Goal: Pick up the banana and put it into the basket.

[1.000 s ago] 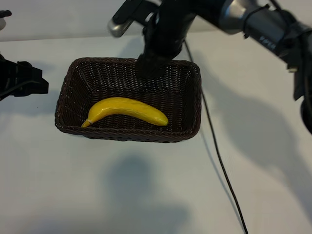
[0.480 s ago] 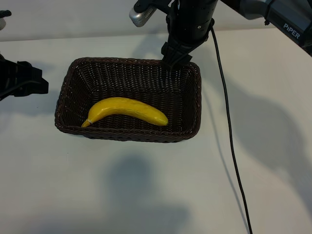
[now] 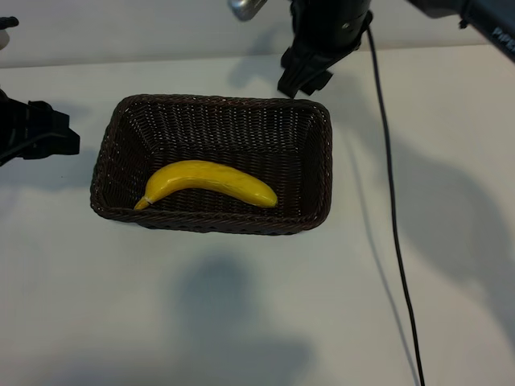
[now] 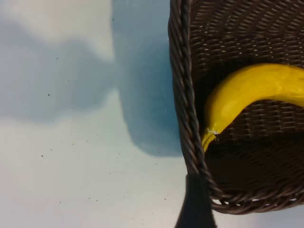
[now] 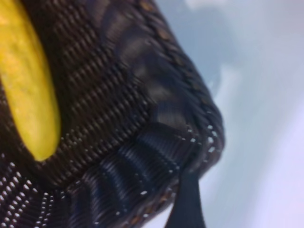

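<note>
Spanning the whole scene is a flat white table (image 3: 241, 322), with soft shadows of the arms across it. On it sits the rectangular dark-brown woven wicker basket (image 3: 113, 153), with rounded corners, sloping sides and a braided rim; the left wrist view shows the braid of that rim (image 4: 183, 95) at close range. A thin black cable (image 3: 394, 241) runs down the table beside the basket's right end without touching it.

The right arm's black gripper (image 3: 304, 80) hangs above the table just beyond the basket's far right corner, clear of the rim. It carries nothing; how wide its fingers stand cannot be made out. The left arm's black gripper (image 3: 48, 137) is parked at the left edge of the exterior view, apart from the basket's left end, released and empty.

The curved, smooth bright-yellow banana (image 3: 211, 183) lies on the basket floor toward the near wall, its pale stem tip against the left inner side, as the left wrist view confirms (image 4: 251, 92). Neither gripper touches it.
</note>
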Action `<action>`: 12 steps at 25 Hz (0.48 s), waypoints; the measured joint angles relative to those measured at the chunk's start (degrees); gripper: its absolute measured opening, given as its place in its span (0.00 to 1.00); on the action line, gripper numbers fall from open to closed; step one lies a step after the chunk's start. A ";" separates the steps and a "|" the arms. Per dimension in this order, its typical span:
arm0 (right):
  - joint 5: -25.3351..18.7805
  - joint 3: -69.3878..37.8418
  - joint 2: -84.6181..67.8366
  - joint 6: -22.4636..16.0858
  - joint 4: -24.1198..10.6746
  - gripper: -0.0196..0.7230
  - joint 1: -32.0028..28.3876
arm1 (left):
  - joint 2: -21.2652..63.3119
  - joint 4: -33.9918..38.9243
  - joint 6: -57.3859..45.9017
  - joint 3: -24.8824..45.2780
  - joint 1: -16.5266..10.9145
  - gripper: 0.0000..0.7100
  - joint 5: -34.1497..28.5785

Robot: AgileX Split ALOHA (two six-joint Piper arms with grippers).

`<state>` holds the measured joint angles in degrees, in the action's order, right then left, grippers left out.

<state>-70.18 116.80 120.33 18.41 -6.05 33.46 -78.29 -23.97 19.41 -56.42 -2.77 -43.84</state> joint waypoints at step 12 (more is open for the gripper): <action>-0.02 0.00 -1.28 -2.88 -0.22 0.84 -3.04 | 0.00 0.00 0.10 0.00 0.00 0.80 0.42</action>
<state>-70.19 116.80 119.06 15.53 -6.28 30.42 -78.29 -23.97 19.51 -56.42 -2.77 -43.42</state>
